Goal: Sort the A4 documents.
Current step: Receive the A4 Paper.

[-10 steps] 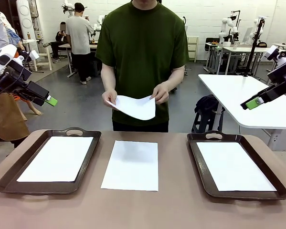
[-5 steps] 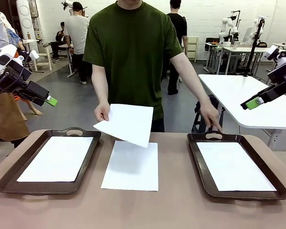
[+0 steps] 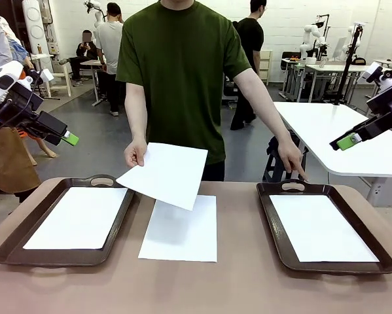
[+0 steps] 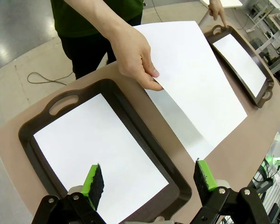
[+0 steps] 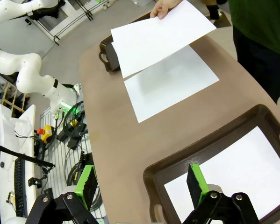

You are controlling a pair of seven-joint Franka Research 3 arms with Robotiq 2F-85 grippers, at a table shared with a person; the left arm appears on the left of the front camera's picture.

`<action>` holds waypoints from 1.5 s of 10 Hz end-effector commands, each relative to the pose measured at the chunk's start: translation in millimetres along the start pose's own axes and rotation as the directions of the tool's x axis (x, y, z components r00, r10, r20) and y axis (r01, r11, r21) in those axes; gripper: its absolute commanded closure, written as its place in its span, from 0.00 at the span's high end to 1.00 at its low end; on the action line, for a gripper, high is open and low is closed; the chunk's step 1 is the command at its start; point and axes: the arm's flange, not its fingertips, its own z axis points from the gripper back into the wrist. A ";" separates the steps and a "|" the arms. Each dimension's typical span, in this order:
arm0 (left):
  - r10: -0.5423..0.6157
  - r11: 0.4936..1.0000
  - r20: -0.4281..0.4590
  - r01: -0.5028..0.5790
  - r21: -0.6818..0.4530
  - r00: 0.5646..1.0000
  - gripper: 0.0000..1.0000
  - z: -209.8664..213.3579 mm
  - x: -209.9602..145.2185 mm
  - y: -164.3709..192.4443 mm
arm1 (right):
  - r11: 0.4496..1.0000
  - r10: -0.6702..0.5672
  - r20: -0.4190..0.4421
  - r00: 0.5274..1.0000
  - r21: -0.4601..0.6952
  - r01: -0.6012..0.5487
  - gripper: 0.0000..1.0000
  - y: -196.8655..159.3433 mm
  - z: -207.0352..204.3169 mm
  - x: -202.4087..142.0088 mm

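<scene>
White sheet (image 3: pixel 164 173) hangs mid-frame in a hand (image 3: pixel 135 156); left end effector (image 4: pixel 148 177) and right end effector (image 5: pixel 140 179), released, should wait for it.

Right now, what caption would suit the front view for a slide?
Person's hand holds an A4 sheet over another sheet lying between the left tray and right tray.
</scene>
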 end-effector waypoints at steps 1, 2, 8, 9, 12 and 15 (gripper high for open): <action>-0.004 1.000 0.003 0.004 0.012 1.000 1.00 0.5 0.3 -0.1 | 1.000 0.005 0.002 1.000 0.002 -0.005 1.00 1.5 -1.6 2.6; -0.004 1.000 0.003 0.004 0.012 1.000 1.00 0.5 0.3 -0.1 | 1.000 0.005 0.002 1.000 0.002 -0.005 1.00 1.5 -1.6 2.6; -0.004 1.000 0.003 0.004 0.012 1.000 1.00 0.5 0.3 -0.1 | 0.897 -0.336 0.062 0.940 0.324 0.300 1.00 -26.2 -66.8 14.4; -0.004 1.000 0.003 0.004 0.012 1.000 1.00 0.5 0.3 -0.1 | 0.842 -0.426 0.060 0.903 0.392 0.371 1.00 -25.4 -86.5 18.1; -0.004 1.000 0.003 0.004 0.012 1.000 1.00 0.5 0.3 -0.1 | 0.726 -0.614 0.035 0.789 0.419 0.546 1.00 -23.5 -153.6 16.5; -0.004 1.000 0.003 0.004 0.012 1.000 1.00 0.5 0.3 -0.1 | 0.683 -0.687 0.033 0.726 0.370 0.630 1.00 -17.7 -210.2 8.1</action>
